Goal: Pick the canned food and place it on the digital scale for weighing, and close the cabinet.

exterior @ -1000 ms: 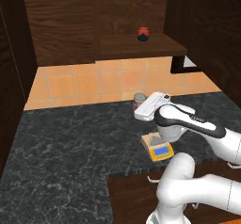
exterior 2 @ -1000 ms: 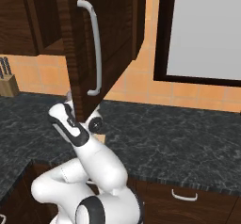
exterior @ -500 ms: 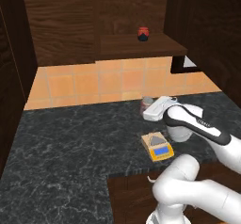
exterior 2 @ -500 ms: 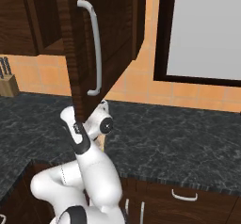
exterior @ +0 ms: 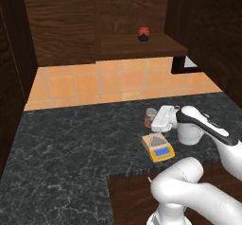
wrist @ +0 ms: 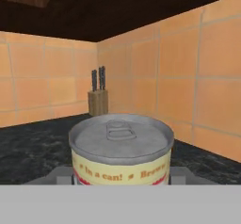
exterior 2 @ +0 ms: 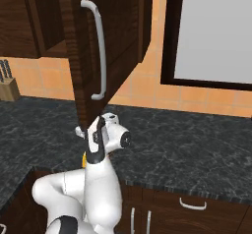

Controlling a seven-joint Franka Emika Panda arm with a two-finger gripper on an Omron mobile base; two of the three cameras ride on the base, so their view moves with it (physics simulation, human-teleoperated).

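The canned food (exterior: 150, 116), a tin with a pale red-trimmed label and grey lid, hangs just above the dark counter with my gripper (exterior: 155, 120) shut on it from the right. The hand view has the tin (wrist: 120, 143) close up between my gripper (wrist: 120, 177), a grey finger (wrist: 57, 175) on each side. The yellow-orange digital scale (exterior: 158, 146) lies on the counter just in front of the tin, its grey plate bare. The dark wood cabinet (exterior: 142, 44) stands open, its door (exterior 2: 110, 41) with the silver bar handle (exterior 2: 100, 56) swung out over my arm.
A small red-and-black jar (exterior: 143, 33) stands on the cabinet shelf. A wooden knife block (exterior 2: 7, 84) sits far left by the tiled wall, also shown as the knife block (wrist: 97, 98). A dark-framed window (exterior 2: 211, 31) is on the right. The counter's front edge (exterior: 132, 174) runs close to the scale.
My gripper has carried the tin rightward and nearer, from the back of the counter to just behind the scale. My arm's elbow has swung with it.
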